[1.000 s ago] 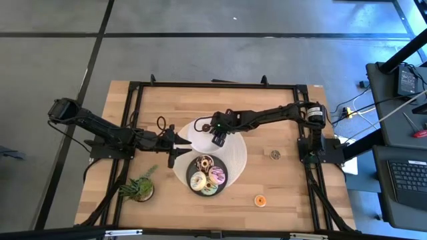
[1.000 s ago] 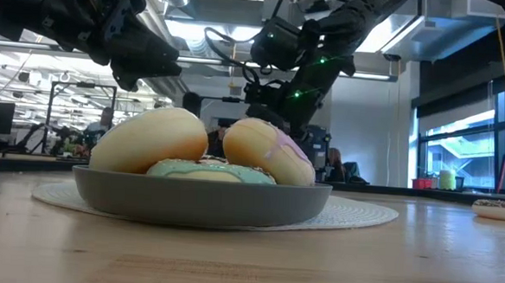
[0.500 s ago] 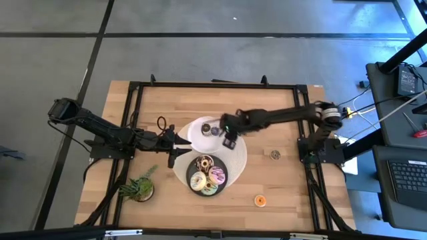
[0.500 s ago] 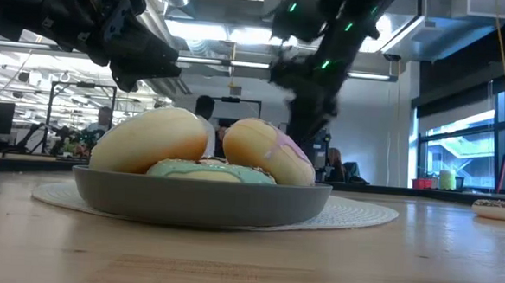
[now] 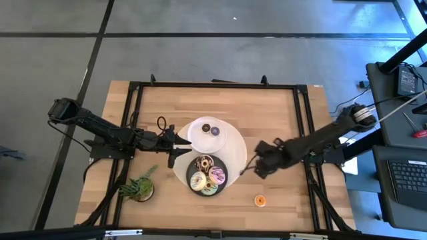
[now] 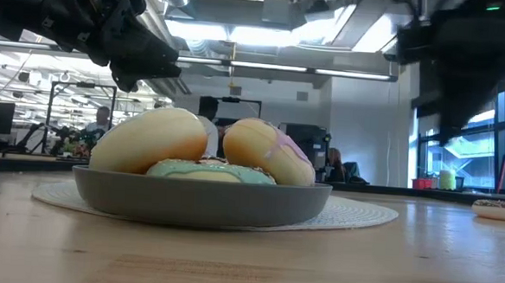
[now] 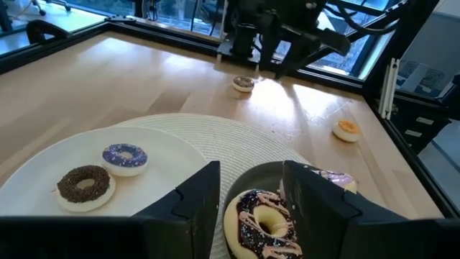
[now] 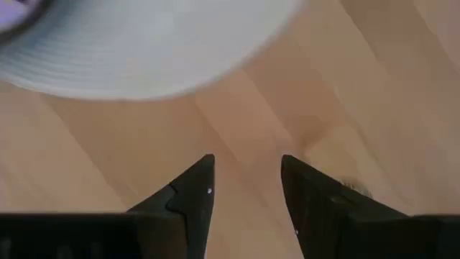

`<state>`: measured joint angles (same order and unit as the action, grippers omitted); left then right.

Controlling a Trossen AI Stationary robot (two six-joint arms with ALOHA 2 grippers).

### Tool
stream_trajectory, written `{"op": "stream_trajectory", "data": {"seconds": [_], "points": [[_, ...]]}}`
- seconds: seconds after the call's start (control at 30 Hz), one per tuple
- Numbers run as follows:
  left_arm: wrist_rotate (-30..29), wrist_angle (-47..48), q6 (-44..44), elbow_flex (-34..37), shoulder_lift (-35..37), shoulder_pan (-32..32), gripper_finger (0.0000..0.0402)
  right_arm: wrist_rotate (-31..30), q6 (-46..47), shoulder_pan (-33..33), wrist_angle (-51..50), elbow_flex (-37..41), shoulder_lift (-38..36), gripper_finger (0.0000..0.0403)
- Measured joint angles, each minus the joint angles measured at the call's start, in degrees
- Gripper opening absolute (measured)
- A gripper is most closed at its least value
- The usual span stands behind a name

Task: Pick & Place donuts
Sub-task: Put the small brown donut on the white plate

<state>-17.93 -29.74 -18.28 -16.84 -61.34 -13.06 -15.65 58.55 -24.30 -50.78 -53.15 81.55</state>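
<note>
Wooden table (image 5: 267,113) holds eight donuts (image 5: 207,173); both pincers (image 5: 183,142) (image 5: 248,168) gape empty.

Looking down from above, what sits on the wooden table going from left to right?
Potted plant → left end effector → dark plate of donuts → right end effector → small orange donut.

A grey floor (image 5: 200,60) with dark seams surrounds the table (image 5: 267,107). Desks (image 5: 400,153) stand right. Ceiling lights (image 6: 241,33) and windows (image 6: 460,152) show beyond.
</note>
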Motion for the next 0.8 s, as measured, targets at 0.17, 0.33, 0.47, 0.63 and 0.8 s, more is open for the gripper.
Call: {"op": "stream_trajectory", "data": {"seconds": [0.17,0.33,0.47,0.63,0.8], "points": [[-0.30,0.00,0.00,0.00,0.00,-0.01,0.0150,-2.47,15.27,-3.40,-5.68,5.26,-4.46,0.0163],[-0.37,-0.02,0.00,0.00,0.00,-0.01,0.0152,-1.44,22.77,-2.36,-7.79,11.06,-4.85,0.0163],[-0.37,-0.02,-0.02,0.00,0.00,0.00,0.0149,-0.44,26.28,-1.12,-7.26,14.63,-4.84,0.0163],[-0.39,-0.02,0.00,0.00,0.00,-0.02,0.0149,0.34,26.72,-0.08,-4.49,17.31,-4.84,0.0163],[-0.42,-0.02,-0.02,0.02,0.00,-0.02,0.0153,0.58,26.36,1.45,-1.03,20.00,-4.84,0.0163]]}}
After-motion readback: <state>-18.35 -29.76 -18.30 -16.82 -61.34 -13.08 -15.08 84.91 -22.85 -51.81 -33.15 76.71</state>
